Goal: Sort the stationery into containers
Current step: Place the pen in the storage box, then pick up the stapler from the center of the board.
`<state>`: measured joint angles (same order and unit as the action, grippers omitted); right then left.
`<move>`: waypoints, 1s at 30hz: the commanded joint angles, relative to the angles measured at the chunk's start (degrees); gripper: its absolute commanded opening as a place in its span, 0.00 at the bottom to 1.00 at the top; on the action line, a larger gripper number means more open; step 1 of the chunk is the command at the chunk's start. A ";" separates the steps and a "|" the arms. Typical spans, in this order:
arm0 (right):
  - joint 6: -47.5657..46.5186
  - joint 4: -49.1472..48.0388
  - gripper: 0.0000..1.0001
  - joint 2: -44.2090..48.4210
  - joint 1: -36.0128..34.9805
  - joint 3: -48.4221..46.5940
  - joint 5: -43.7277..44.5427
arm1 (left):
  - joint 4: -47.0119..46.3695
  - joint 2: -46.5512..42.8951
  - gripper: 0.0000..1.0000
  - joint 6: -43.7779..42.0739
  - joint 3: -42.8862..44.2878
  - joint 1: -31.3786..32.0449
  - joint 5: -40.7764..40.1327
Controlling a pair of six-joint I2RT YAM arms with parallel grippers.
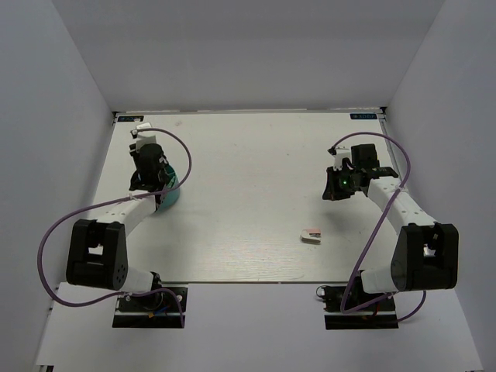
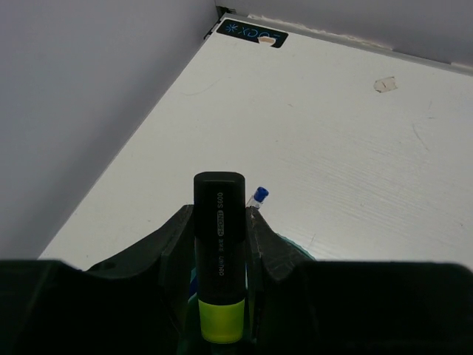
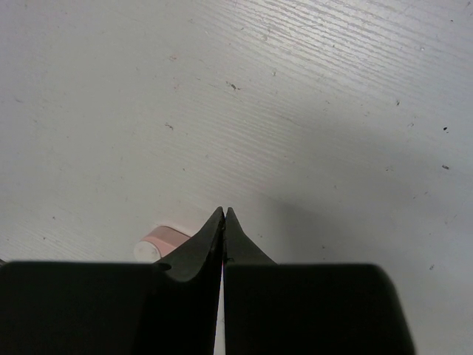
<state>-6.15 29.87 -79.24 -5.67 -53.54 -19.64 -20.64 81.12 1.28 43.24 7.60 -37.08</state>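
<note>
My left gripper (image 1: 160, 186) is over the round teal holder (image 1: 173, 195) at the left of the table. In the left wrist view my left gripper (image 2: 219, 216) is shut on a black marker (image 2: 219, 237) with a yellow-green end, held upright. A blue pen tip (image 2: 259, 196) sticks up behind the right finger, and a sliver of the teal holder's rim (image 2: 296, 245) shows. My right gripper (image 1: 333, 188) is shut and empty above the table at the right. The pink-and-white block (image 1: 311, 235) lies on the table; in the right wrist view the block (image 3: 157, 242) is just left of my shut right gripper (image 3: 223, 213).
White walls close in the table on the left, back and right. A black label (image 2: 251, 34) marks the far left corner. Purple cables loop beside both arms.
</note>
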 commanded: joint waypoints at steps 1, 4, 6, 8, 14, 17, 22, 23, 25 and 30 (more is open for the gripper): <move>-0.09 -0.51 0.00 0.14 0.48 -0.07 -0.40 | -2.38 -2.63 0.01 0.92 -1.67 -0.48 -0.01; 0.00 -0.51 0.00 0.40 0.57 0.10 -0.49 | -3.00 -2.99 0.04 1.09 -2.55 -0.39 -0.19; -0.09 -0.69 0.00 0.40 0.40 0.01 -0.49 | -3.00 -3.34 0.25 1.09 -2.73 -0.48 -0.27; 0.09 -0.60 0.00 0.32 0.40 0.10 -0.58 | -2.83 -3.86 0.33 1.01 -2.73 -0.30 -0.18; -0.70 -0.25 0.00 0.67 0.57 -0.07 -1.63 | -1.77 -5.36 0.61 1.27 -2.38 -0.30 0.08; -4.47 1.07 0.20 1.28 0.49 -0.16 -4.25 | -0.98 -6.50 0.62 1.53 -1.76 -0.21 0.34; -15.54 3.35 0.75 3.92 0.75 0.54 -11.63 | 1.57 -9.22 0.54 1.62 0.26 0.31 0.60; -17.82 3.79 0.75 4.09 0.66 0.98 -15.48 | 2.96 -11.05 0.42 1.80 0.78 0.84 0.87; -32.22 9.82 0.67 3.31 0.58 0.54 -22.24 | 11.36 -12.21 0.13 2.41 4.98 1.72 1.48; -61.12 20.84 0.38 0.50 -0.04 1.68 -25.11 | 41.79 -15.55 0.29 14.70 19.59 1.98 22.21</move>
<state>-45.30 42.15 -77.34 -5.39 -53.25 -39.51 2.61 69.84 8.23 55.27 9.15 -30.15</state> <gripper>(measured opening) 0.466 0.215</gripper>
